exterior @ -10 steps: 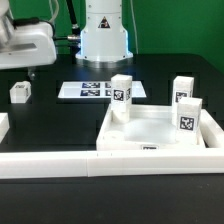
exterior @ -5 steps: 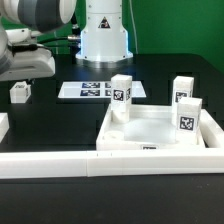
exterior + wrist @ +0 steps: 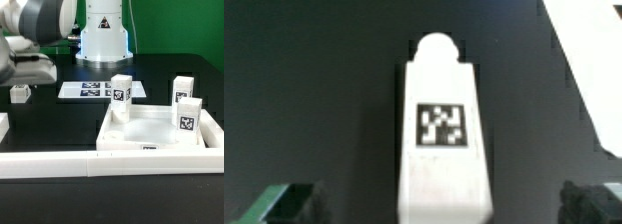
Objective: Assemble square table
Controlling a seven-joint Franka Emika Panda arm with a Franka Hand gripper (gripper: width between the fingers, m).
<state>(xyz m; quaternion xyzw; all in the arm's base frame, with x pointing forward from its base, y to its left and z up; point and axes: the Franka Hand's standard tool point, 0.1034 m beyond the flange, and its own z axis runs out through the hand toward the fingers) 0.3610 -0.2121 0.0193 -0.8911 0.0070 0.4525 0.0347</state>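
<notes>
The square table's white top (image 3: 128,146) lies at the exterior view's right, with three tagged white legs (image 3: 121,96) (image 3: 182,91) (image 3: 187,115) standing upright in it. A fourth leg (image 3: 19,93) lies loose on the black table at the left. My gripper (image 3: 21,86) hangs just above that leg. In the wrist view the leg (image 3: 441,120) runs lengthwise between the two fingers (image 3: 287,203), tag facing up. The gripper (image 3: 441,205) is open, with dark gaps on both sides of the leg, and holds nothing.
The marker board (image 3: 90,90) lies in front of the robot base (image 3: 105,35). A long white rail (image 3: 60,165) runs along the front, with a short white piece (image 3: 3,125) at the left edge. A white edge (image 3: 589,60) crosses the wrist view's corner.
The arm has swung in from the exterior view's left and come down, so the gripper now sits over the loose leg. The jaws stayed open; the parts have not moved.
</notes>
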